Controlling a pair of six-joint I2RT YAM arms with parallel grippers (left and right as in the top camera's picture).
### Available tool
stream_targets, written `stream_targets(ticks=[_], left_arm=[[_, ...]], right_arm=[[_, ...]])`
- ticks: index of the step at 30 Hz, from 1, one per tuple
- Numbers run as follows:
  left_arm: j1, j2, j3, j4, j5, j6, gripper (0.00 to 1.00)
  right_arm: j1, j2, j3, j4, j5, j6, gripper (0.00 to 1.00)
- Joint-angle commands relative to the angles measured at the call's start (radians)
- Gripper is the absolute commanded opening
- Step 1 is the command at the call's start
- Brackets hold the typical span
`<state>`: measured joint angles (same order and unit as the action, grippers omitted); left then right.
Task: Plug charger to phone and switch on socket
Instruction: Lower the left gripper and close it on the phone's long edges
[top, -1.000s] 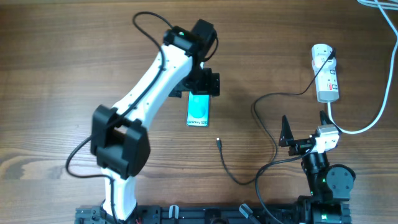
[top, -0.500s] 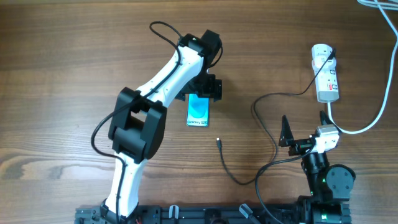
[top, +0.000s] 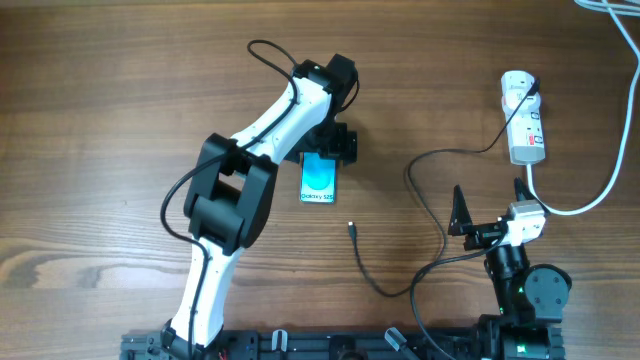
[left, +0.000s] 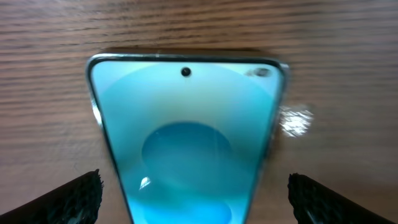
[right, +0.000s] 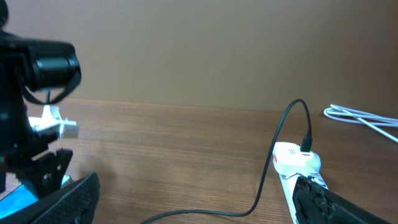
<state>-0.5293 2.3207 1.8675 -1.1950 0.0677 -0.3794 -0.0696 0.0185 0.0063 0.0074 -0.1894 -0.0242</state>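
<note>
- Counter (top: 100, 120): brown wood grain, matte, carrying all the items below.
- Phone (top: 319, 180): lies flat and face up near the middle, its lit cyan screen filling the left wrist view. It looks thin, rigid and glass-fronted, so probably slick. It is best held by its long edges and pinned down rather than lifted.
- Left claw (left: 193, 199): fingers apart, straddling the phone's top end with a gap showing on both sides.
- Charger (top: 408, 180): a thin black cable, limp and light, looping across the right half of the counter.
- Connector tip (top: 352, 229): lies loose, just below and right of the phone. It is probably the cable's only stiff part near the phone, so the place to grip.
- Socket (top: 524, 120): a white strip at the far right with the black plug (top: 530, 90) seated in it. It is likely light enough to slide under a press. Switch position cannot be told.
- Right claw (right: 199, 205): fingers apart, empty, raised above the counter's right side.
</note>
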Motion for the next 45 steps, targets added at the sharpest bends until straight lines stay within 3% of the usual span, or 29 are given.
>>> stream_targets(ticks=[1, 12, 28, 35, 45], left_arm=[[-0.001, 0.045, 0.014, 0.003, -0.022, 0.008, 1.0], [0.007, 0.049, 0.01, 0.003, -0.08, 0.043, 1.0], [0.041, 0.049, -0.058, 0.034, -0.024, 0.042, 1.0], [0.027, 0.049, -0.071, 0.026, 0.111, 0.007, 1.0], [-0.005, 0.049, -0.071, 0.01, 0.053, -0.025, 1.0]], right_arm=[[0.005, -0.002, -0.001, 0.005, 0.009, 0.005, 1.0], [0.005, -0.002, -0.001, 0.005, 0.009, 0.005, 1.0], [0.005, -0.002, -0.001, 0.005, 0.009, 0.005, 1.0], [0.005, -0.002, -0.001, 0.005, 0.009, 0.005, 1.0], [0.005, -0.002, -0.001, 0.005, 0.009, 0.005, 1.0]])
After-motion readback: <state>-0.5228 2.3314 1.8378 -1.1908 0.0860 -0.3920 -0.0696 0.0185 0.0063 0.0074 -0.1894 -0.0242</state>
